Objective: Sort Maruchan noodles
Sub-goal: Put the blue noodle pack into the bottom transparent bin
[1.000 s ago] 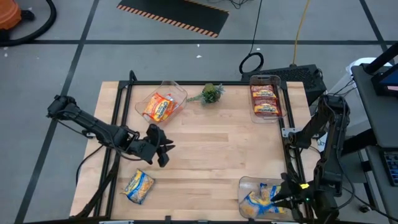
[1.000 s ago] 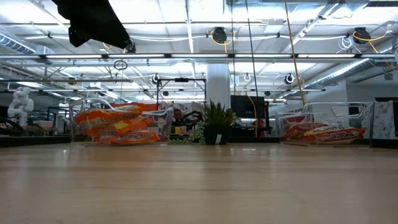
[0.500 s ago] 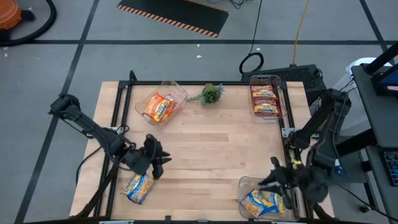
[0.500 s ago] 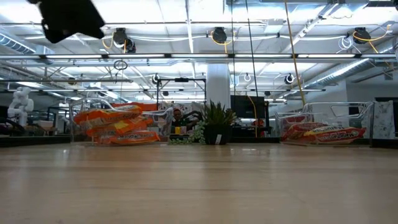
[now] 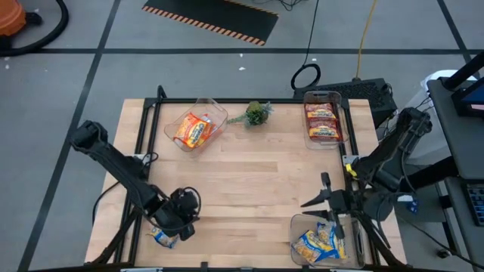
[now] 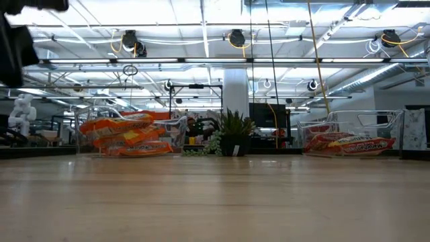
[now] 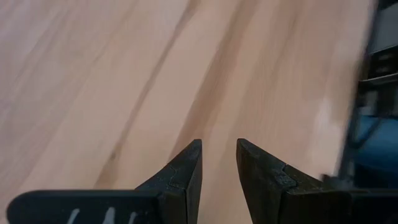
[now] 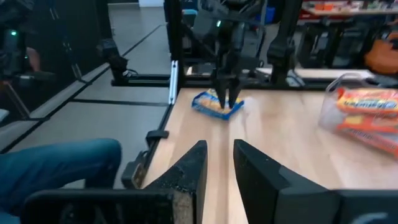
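Note:
One yellow-and-blue noodle packet lies flat near the table's near left corner. My left gripper points down right over it and hides most of it. The right wrist view shows that left gripper just above the packet. Its fingers are open by a narrow gap, with only bare wood between them. My right gripper hovers above the near right bin and points toward the left arm. It is open by a narrow gap and holds nothing.
A far left bin holds orange packets. The far right bin holds red-brown packets. The near right bin holds yellow packets. A small green potted plant stands at the far edge. Bare wood fills the table's middle.
My left gripper has moved toward the near left corner and come down over the yellow-and-blue packet, which has not moved. My right gripper has risen out of the near right bin and moved toward the far side, swinging to point left.

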